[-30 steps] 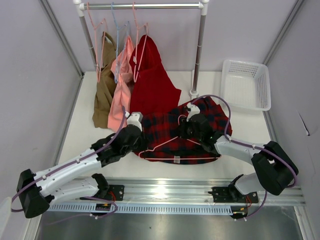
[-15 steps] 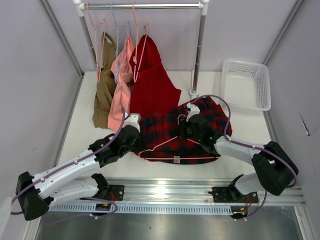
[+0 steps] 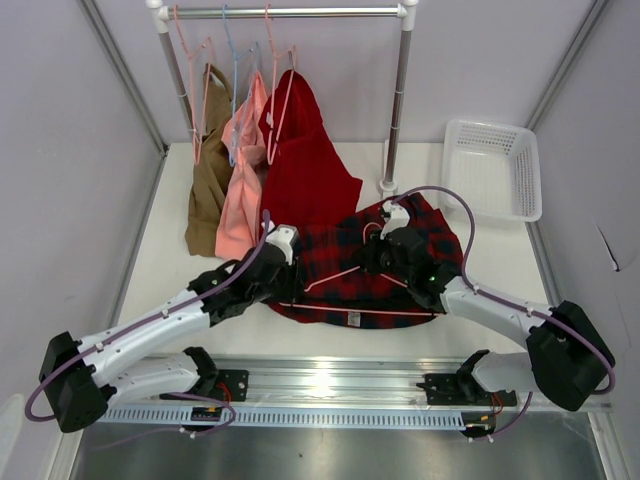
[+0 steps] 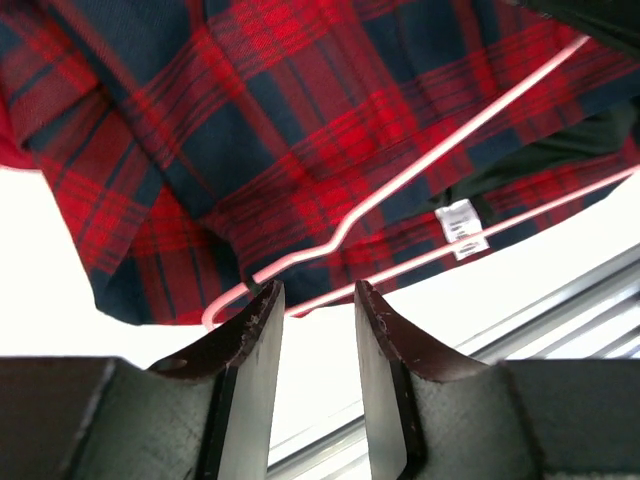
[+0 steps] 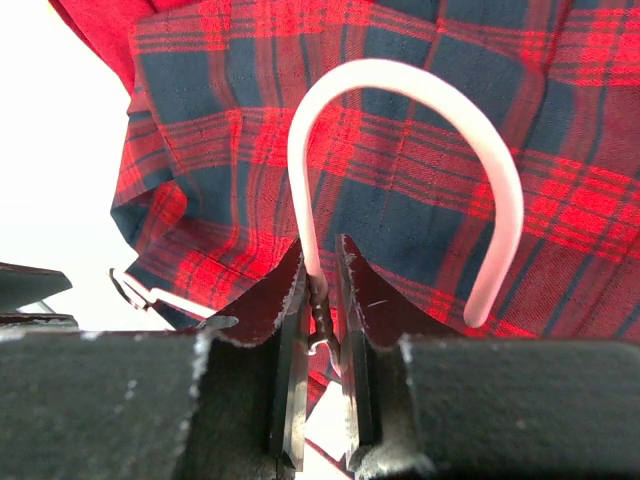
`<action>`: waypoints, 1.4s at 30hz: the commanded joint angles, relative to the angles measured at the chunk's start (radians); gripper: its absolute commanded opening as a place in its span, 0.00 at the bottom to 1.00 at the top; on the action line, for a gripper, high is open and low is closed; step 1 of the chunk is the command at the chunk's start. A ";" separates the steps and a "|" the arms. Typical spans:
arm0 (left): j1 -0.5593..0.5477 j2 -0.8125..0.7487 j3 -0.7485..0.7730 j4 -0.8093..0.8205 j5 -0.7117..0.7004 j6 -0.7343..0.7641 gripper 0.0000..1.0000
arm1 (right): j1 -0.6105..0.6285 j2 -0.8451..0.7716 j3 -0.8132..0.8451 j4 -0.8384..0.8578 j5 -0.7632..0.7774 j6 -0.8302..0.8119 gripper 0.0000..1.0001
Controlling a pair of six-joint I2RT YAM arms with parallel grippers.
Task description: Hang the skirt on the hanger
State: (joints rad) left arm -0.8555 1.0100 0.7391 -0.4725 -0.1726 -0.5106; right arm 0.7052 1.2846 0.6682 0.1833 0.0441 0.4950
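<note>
The red and navy plaid skirt (image 3: 400, 280) lies crumpled on the table, its white label (image 4: 460, 225) at the near hem. The pale-pink hanger (image 3: 335, 277) is held up over the skirt (image 4: 250, 100). My right gripper (image 3: 378, 255) is shut on the hanger's twisted neck just below the hook (image 5: 400, 68); plaid cloth (image 5: 600, 200) fills the background there. My left gripper (image 3: 285, 285) hovers open at the skirt's near left edge. In the left wrist view its fingertips (image 4: 315, 300) stand apart with the hanger's bottom bar between them, the hanger's left corner (image 4: 225, 305) just beyond.
A clothes rack (image 3: 398, 110) at the back holds tan (image 3: 208, 190), salmon-pink (image 3: 240, 180) and plain red (image 3: 305, 170) garments on wire hangers. A white basket (image 3: 495, 170) sits back right. A metal rail (image 3: 330, 385) runs along the near edge.
My left gripper has opened and let go of the hanger's left corner. The right gripper keeps its hold and has risen a little.
</note>
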 commanded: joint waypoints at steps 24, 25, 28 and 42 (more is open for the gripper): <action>0.110 0.035 0.304 0.031 0.165 0.213 0.45 | 0.017 -0.110 0.275 -0.169 0.161 -0.185 0.00; 0.116 0.041 0.325 0.025 0.165 0.224 0.45 | 0.019 -0.110 0.287 -0.176 0.171 -0.191 0.00; 0.130 0.050 0.370 0.009 0.165 0.236 0.45 | 0.017 -0.108 0.332 -0.179 0.177 -0.217 0.00; 0.176 0.036 0.477 -0.043 0.139 0.241 0.47 | -0.006 -0.057 0.565 -0.245 0.148 -0.260 0.00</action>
State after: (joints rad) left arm -0.6914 1.0615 1.1572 -0.5045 -0.0227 -0.3027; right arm 0.7044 1.2228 1.1267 -0.0868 0.1940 0.2634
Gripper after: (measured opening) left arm 0.466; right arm 0.166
